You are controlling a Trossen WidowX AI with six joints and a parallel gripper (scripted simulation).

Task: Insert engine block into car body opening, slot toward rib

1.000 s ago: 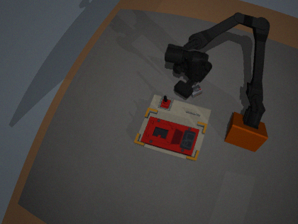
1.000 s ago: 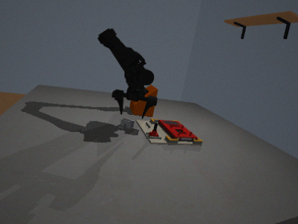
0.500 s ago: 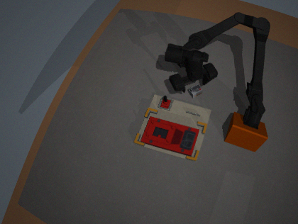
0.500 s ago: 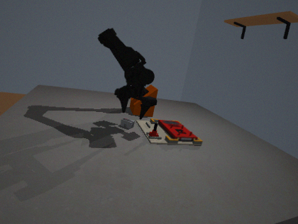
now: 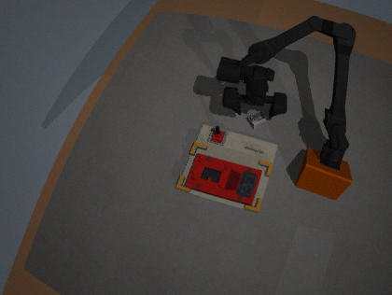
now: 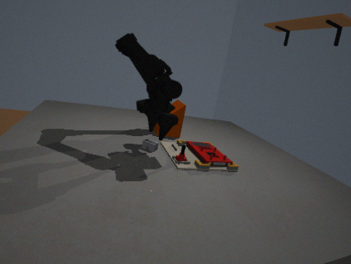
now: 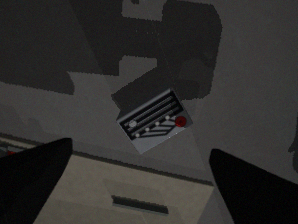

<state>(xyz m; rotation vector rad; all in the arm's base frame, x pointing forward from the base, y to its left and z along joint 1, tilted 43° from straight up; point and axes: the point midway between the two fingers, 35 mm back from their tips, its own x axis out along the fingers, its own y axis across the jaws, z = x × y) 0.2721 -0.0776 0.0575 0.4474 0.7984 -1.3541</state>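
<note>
The engine block (image 5: 256, 119) (image 6: 150, 145) (image 7: 155, 121), a small light grey block with dark grooves and a red round cap on top, stands on the table just off the board's edge. The red car body (image 5: 224, 179) (image 6: 208, 152) lies on the beige board, its dark rectangular opening (image 5: 211, 174) empty. My gripper (image 5: 256, 111) (image 6: 156, 134) (image 7: 142, 150) is wide open and empty, above the table near the block. In the wrist view the block lies between and beyond the fingertips, turned at an angle to them. Whether a slot shows on its sides I cannot tell.
The beige board (image 5: 233, 145) (image 7: 90, 175) has yellow corner brackets around the car body, a narrow slot (image 5: 254, 149) (image 7: 140, 205) and a red piece with an upright black lever (image 5: 217, 135) (image 6: 182, 154). The orange arm base (image 5: 322, 177) (image 6: 177, 119) stands to the right in the top view.
</note>
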